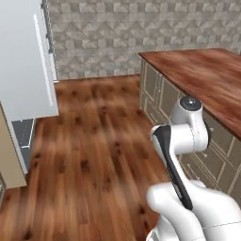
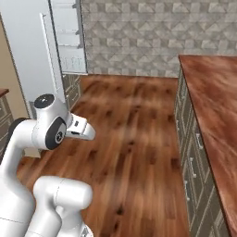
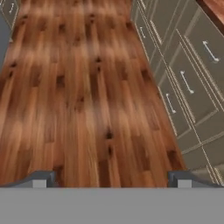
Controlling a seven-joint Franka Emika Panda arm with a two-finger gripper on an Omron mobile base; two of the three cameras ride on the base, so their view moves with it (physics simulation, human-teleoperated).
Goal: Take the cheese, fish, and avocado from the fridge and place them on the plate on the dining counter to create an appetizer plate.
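The fridge (image 1: 28, 61) stands at the left as a tall silver-grey panel with a long bar handle. In the right base view the fridge (image 2: 32, 55) has a door with white wire shelves (image 2: 69, 37) swung open beyond it. The dining counter (image 1: 202, 75), a reddish-brown wood slab, runs along the right, and its top (image 2: 213, 106) stretches toward me. My gripper (image 3: 111, 181) is open with nothing between its fingertips (image 3: 43, 179), pointing down at bare floor between fridge and counter. The cheese, fish, avocado and plate are out of view.
Wood plank floor (image 1: 94, 141) spreads between the fridge and the counter. Pale cabinet fronts with drawer handles (image 3: 188, 83) line the counter's side, close on my right. A beige cabinet (image 1: 9, 155) juts out at the left below the fridge panel. A tiled wall (image 1: 117, 33) closes the back.
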